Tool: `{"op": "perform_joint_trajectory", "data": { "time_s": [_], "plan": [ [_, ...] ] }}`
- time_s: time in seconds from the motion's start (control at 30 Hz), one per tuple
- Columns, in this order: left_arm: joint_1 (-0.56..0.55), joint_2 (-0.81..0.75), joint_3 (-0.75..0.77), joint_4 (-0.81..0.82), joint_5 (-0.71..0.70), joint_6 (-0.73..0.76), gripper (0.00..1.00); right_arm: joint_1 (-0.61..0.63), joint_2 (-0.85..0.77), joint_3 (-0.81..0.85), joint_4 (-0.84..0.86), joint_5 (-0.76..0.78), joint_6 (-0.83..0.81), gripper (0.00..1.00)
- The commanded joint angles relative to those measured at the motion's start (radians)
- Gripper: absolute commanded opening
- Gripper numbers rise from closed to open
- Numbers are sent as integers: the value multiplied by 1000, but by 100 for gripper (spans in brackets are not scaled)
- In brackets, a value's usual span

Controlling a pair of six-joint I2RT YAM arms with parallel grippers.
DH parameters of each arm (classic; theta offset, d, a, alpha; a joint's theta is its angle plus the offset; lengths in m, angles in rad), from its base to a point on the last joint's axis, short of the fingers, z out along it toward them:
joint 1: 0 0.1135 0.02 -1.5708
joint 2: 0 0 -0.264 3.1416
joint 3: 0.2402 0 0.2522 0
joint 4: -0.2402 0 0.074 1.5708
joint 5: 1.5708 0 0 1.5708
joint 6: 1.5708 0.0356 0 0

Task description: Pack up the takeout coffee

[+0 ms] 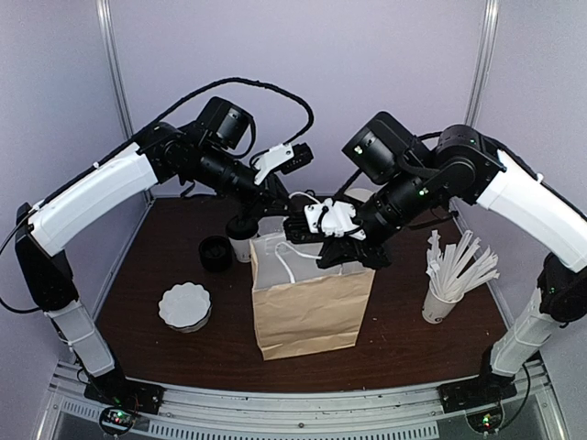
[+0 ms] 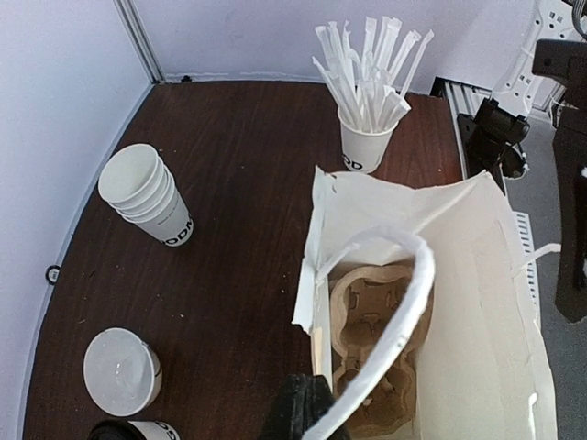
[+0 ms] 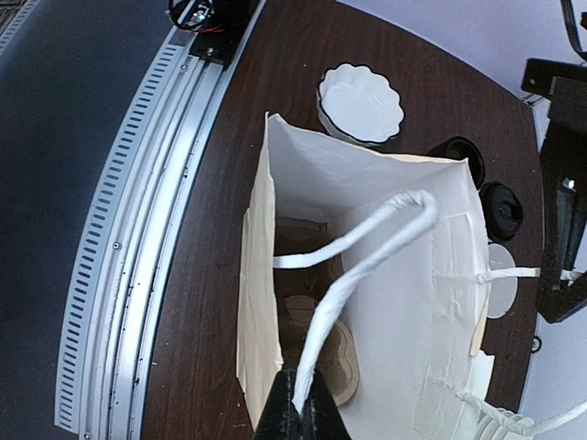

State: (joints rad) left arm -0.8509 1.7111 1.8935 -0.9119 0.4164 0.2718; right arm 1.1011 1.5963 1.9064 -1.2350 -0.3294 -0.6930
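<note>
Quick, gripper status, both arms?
Left gripper: shut on one white twisted-paper handle of the brown paper bag.
Right gripper: shut on the bag's other white handle.

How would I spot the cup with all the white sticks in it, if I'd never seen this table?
Find the brown paper bag standing in the middle of the dark table. To its right stands a lone white paper cup with dark print. Unlike the nested stack of cups, it bristles with long paper-wrapped sticks fanning out of its top.
</note>
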Motion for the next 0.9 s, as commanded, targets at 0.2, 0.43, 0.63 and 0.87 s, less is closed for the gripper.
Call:
{"op": "perform_joint_trajectory", "data": {
  "time_s": [0.2, 0.43, 0.63, 0.87],
  "plan": [
    [0, -52, 132, 124, -59, -39, 0, -1, 57, 342, 6, 135, -36, 0],
    [0, -43, 222, 171, -131, -47, 0, -3, 94, 443, -10, 173, -53, 0],
    [0, -27, 252, 167, -144, -35, 0, -6, 100, 443, 8, 210, -69, 0],
    [0, -29, 230, 156, -178, -17, 0, -6, 109, 435, 9, 216, -66, 0]
  ]
}}
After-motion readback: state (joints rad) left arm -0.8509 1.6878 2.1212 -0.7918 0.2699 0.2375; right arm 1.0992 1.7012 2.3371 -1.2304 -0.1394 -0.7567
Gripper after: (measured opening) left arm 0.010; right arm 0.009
